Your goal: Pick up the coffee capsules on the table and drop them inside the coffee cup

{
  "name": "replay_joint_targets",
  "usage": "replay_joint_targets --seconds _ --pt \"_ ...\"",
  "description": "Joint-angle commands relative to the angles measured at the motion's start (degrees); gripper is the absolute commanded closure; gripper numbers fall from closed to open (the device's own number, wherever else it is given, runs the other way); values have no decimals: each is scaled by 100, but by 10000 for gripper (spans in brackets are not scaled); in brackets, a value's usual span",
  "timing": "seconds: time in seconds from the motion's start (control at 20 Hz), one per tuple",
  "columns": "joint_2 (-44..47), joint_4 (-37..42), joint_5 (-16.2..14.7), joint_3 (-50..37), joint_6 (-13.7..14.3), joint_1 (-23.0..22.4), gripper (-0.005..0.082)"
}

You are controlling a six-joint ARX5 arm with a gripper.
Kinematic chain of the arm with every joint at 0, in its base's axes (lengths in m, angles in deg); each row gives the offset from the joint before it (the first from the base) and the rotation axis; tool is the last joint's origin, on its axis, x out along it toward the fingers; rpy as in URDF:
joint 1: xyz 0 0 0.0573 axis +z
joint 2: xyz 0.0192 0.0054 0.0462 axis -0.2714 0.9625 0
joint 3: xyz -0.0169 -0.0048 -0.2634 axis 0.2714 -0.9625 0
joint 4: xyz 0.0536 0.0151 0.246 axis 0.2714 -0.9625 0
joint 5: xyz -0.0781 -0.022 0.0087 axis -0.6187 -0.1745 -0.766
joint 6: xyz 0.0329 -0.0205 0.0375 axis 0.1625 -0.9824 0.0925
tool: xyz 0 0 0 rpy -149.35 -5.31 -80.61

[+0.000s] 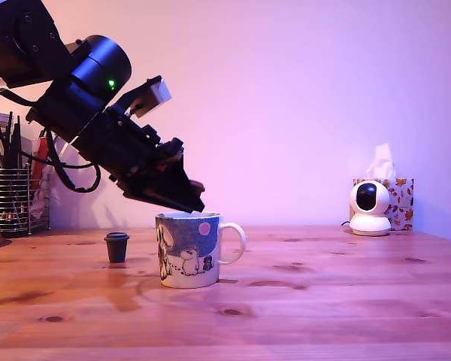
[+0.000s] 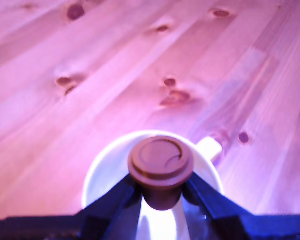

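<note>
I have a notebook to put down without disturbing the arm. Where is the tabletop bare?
Widest free patch: the wooden planks between the white cartoon mug and the white round camera on the exterior view's right. The front strip before the mug is bare too. Crowded: around the mug, where the gripper holds a brown capsule, by the dark capsule and wire pen holder.

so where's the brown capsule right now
In the wrist view the brown capsule is pinched in the gripper, directly above the white mug's opening; the exterior view shows just its lid past the fingers.
</note>
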Motion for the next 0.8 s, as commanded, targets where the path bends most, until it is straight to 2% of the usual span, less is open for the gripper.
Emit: replay_joint_targets --seconds 0.0,0.45,0.5,0.65,0.75 --pt "125 -74 57 -31 -22 -15 590" --pt "125 -131 109 -31 -20 -15 582" --pt "125 -120 136 -31 -9 -15 545" --pt "125 -7 138 -31 13 -31 302" --pt "125 50 138 -31 7 -33 254"
